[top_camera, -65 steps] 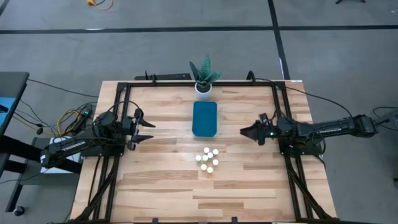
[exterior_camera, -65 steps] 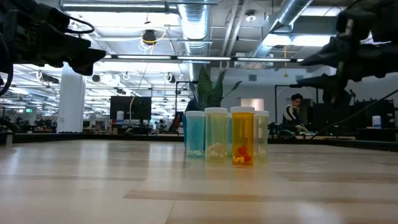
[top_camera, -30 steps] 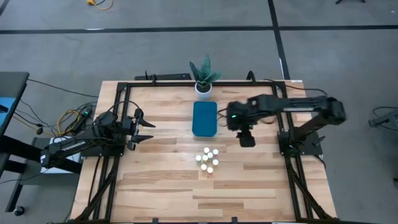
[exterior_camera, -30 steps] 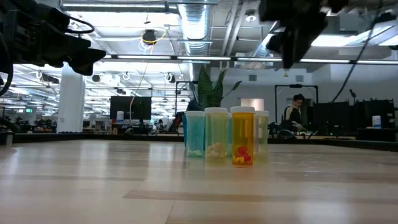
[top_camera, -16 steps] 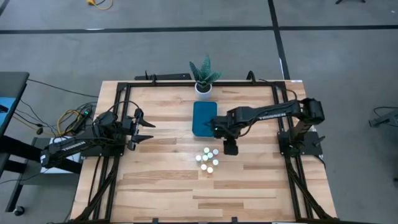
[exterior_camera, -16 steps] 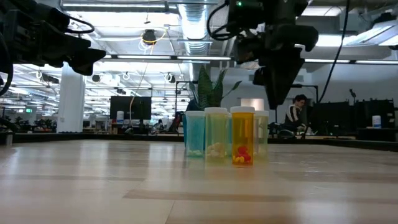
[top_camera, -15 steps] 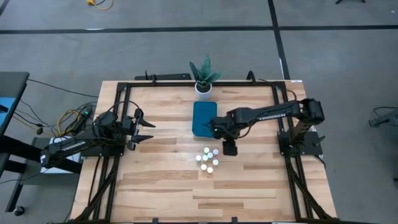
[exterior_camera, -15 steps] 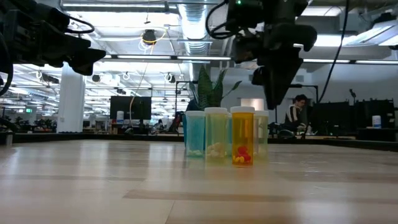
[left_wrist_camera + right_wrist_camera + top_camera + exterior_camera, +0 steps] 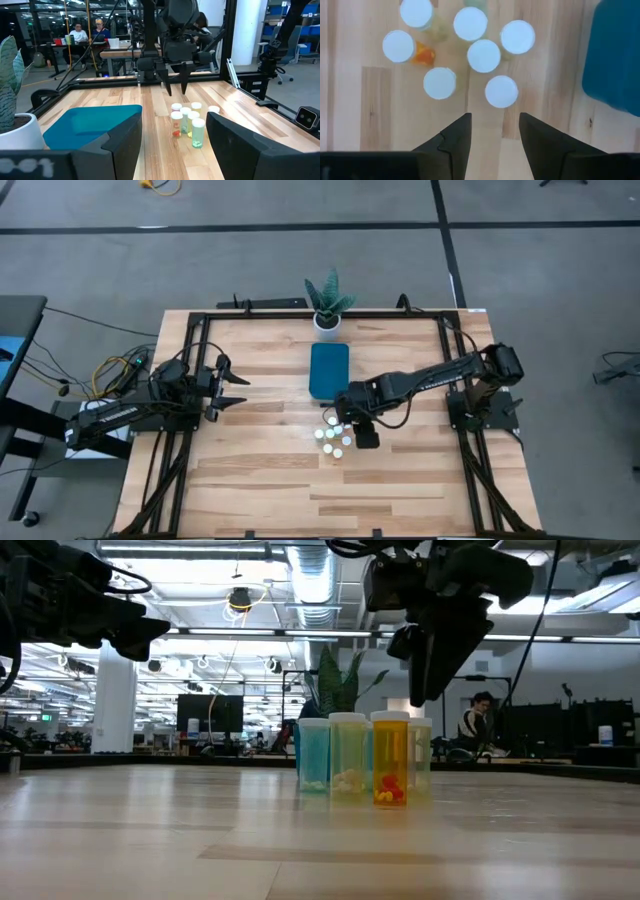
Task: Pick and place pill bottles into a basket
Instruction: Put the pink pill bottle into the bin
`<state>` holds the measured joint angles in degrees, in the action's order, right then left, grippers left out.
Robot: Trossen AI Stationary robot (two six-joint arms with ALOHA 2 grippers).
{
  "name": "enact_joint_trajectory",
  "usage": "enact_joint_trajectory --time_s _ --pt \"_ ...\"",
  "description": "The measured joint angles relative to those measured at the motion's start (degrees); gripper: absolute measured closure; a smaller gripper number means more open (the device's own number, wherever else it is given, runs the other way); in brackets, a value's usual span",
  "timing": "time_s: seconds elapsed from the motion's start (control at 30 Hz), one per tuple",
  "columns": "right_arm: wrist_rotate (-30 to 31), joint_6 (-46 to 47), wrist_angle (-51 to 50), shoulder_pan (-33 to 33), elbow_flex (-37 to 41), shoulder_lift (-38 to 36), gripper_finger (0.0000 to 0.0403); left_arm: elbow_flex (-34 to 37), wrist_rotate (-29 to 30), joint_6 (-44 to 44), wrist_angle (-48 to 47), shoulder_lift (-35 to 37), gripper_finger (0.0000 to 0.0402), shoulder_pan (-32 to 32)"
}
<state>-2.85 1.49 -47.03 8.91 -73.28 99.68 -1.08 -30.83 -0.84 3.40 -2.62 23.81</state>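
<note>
Several small pill bottles with round white tops stand upright in a tight cluster on the wooden table, near the middle. They also show in the low view, the left wrist view and the right wrist view. The teal basket stands on the table just beyond them toward the far edge. My right gripper hangs open over the cluster's right side, fingers pointing down, touching nothing. My left gripper waits open and empty above the table's left side.
A white pot with a green spiky plant stands at the far edge behind the basket. A black frame runs around the table. Bare wood lies near and to both sides of the bottles.
My right gripper has swung from beside the basket's right side toward the table's near edge and left, coming over the bottle cluster with its fingers pointing down. The bottles and the basket have stayed in place.
</note>
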Motion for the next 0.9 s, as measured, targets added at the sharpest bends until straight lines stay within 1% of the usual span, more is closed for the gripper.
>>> enact_joint_trajectory --time_s 0.43,0.9 --pt "0.0 -3.6 2.8 0.0 0.0 0.0 0.0246 0.0 0.0 0.0 0.0 0.0 0.0189 0.0" --pt "0.2 -8.1 2.8 -1.4 0.0 0.0 0.0244 0.0 0.0 0.0 0.0 0.0 0.0189 0.0"
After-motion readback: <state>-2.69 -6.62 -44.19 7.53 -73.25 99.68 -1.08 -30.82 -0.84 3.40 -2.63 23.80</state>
